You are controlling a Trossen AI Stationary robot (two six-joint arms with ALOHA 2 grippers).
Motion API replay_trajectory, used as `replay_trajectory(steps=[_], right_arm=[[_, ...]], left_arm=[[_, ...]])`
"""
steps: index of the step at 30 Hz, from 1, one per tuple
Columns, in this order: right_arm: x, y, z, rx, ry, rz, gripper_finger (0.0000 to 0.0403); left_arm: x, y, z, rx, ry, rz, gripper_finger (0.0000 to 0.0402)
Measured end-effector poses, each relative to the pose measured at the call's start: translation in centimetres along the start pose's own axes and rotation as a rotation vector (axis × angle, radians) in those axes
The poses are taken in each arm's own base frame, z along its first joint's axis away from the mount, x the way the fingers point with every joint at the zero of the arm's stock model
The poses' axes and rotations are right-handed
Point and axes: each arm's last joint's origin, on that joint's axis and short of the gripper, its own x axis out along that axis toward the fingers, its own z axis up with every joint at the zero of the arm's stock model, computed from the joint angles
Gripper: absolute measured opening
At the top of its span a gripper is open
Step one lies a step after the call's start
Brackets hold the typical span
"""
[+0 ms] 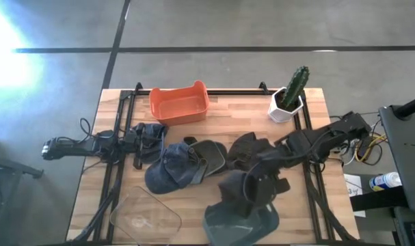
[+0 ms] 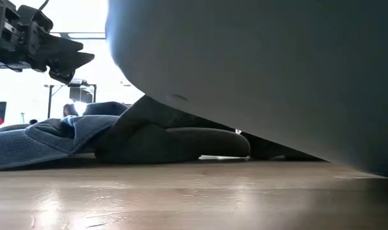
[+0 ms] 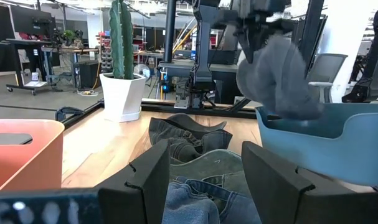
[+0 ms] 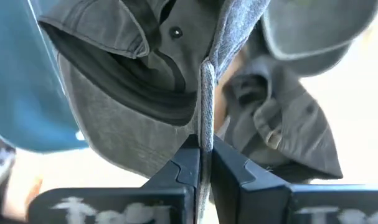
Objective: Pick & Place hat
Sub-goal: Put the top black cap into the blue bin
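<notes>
Over the near right part of the desk (image 1: 214,113), the right end effector (image 4: 203,158) hangs with its two fingers pinched tight on a fold of a grey hat (image 1: 240,193), so the cap dangles from the pinch with its crown and brim drooping. From above, that hat sits right at the rim of a blue-grey bin (image 1: 240,227) at the desk's front edge, and the left wrist view shows the cloth hanging just over the bin's wall, apparently clear of the bottom. My reading is that the pick is done and the carry is nearly over: this is the placing step. What comes next, I judge, is to bring the hat fully over the bin's opening, lower it a little, then part the fingers so the cloth drops inside rather than draping over the rim; the limp brim could catch on the edge if released too soon. The left end effector (image 3: 201,180) waits raised at the left side of the desk, fingers spread apart and holding nothing, pointed toward the pile of hats (image 1: 193,160) lying in the middle of the desk. An orange bin (image 1: 180,104), a potted cactus (image 1: 289,96) and a clear tray (image 1: 145,217) also stand on the desk.
</notes>
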Motion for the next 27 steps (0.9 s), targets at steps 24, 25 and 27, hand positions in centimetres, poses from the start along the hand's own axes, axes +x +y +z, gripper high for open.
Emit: replay_trajectory(steps=[24,25,27], right_arm=[[9.1,2.8,4.2,-0.057,0.097,0.373,0.002],[9.6,2.9,4.1,-0.053,0.115,0.37,0.0022],[10.4,2.9,3.9,-0.032,0.145,0.339,0.0031]], left_arm=[[0.0,0.0,0.0,0.0,0.0,0.0,0.0193],[0.0,0.0,0.0,0.0,0.0,0.0,0.0193],[0.0,0.0,0.0,0.0,0.0,0.0,0.0193]])
